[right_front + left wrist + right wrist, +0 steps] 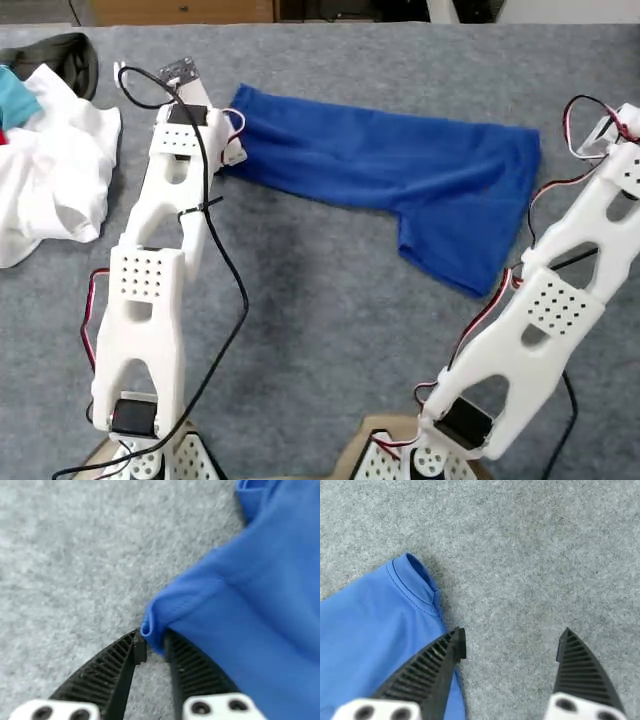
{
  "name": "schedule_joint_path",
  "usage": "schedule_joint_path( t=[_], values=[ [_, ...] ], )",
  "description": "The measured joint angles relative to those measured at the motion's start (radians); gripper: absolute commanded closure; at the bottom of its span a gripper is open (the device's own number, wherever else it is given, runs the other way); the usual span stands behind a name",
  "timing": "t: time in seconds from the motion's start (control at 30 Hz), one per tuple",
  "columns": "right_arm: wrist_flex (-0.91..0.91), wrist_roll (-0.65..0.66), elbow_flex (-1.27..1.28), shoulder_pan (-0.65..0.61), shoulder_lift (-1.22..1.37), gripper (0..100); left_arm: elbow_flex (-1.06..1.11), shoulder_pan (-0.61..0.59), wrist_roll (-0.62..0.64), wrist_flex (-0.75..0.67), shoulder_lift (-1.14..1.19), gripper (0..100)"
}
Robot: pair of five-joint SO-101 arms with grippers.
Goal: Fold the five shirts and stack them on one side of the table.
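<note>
The left gripper [153, 642] has its two black ribbed fingers [117, 672] drawn narrow, nearly together, and a folded corner of the blue shirt [250, 605] is pinched right between their tips. The rolled edge of the cloth bulges just past the tips. From the pinch, the rest of the shirt spreads away along the outer side of one finger and on beyond it. Off the other finger there is only the grey mat [75, 555], with no cloth on that flank. The right gripper [514, 637] stands wide open, its fingers [577, 660] well apart, and bare mat lies in the gap between them and ahead of the tips. The blue shirt [370, 630] is outside that gap: its stitched hem corner lies just beside one finger, with the cloth running along and beneath that finger's outer side. It is not between the two fingers, and the other finger is well clear of it. In the high view the blue shirt [400, 170] lies flat and stretched out lengthwise across the mat between the two arms. One end is at the left gripper's fingers, and the broader end, with a flap hanging toward the arms' bases, is near the right arm. Far out beyond the left arm, well apart from both sets of fingers, a white shirt [50, 170] sits crumpled in a heap with a teal shirt [15, 100] and a dark garment [65, 55].
</note>
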Motion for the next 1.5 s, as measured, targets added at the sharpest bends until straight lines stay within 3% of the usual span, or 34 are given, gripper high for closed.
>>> schedule_joint_path(
  t=[0.23,0.5,0.67,1.03,1.3,1.5],
  values=[
    [0.0,0.0,0.0,0.0,0.0,70.2,-0.008,0.0,0.0,0.015,0.002,98],
    [0.002,0.081,0.063,-0.021,-0.077,70.2,-0.164,-0.005,0.0,0.18,0.015,98],
    [0.002,0.1,0.373,-0.091,-0.305,70.2,-0.192,-0.005,0.0,0.192,0.015,98],
    [-0.038,0.051,1.482,-0.288,-0.868,70.2,-0.192,-0.005,-0.028,0.192,0.017,98],
    [-0.094,-0.021,1.708,-0.296,-0.896,70.5,-0.192,-0.006,-0.038,0.221,0.017,98],
    [-0.227,-0.037,1.765,-0.296,-0.835,86.4,-0.192,-0.006,-0.038,0.221,0.017,98]
  ],
)
